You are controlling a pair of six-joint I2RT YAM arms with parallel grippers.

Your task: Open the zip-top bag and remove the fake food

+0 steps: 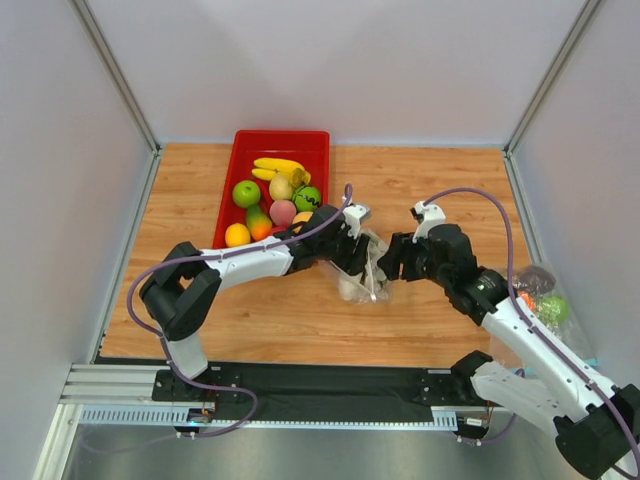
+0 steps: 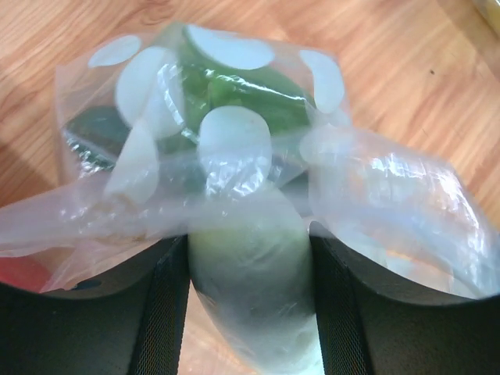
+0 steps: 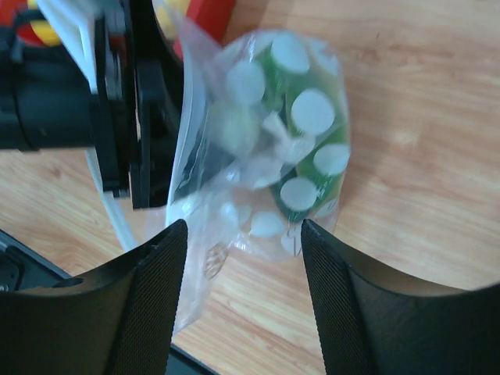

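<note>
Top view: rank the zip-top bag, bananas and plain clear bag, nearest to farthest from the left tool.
1. zip-top bag, at the left tool, centre.
2. bananas, back of the red tray.
3. plain clear bag, far right edge.

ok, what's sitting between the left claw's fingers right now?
Left wrist view: a pale food piece fills the gap between the fingers of the left claw, inside the dotted bag. No bare gap.

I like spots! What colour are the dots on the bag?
White round dots on the zip-top bag, clearest in the right wrist view.
</note>
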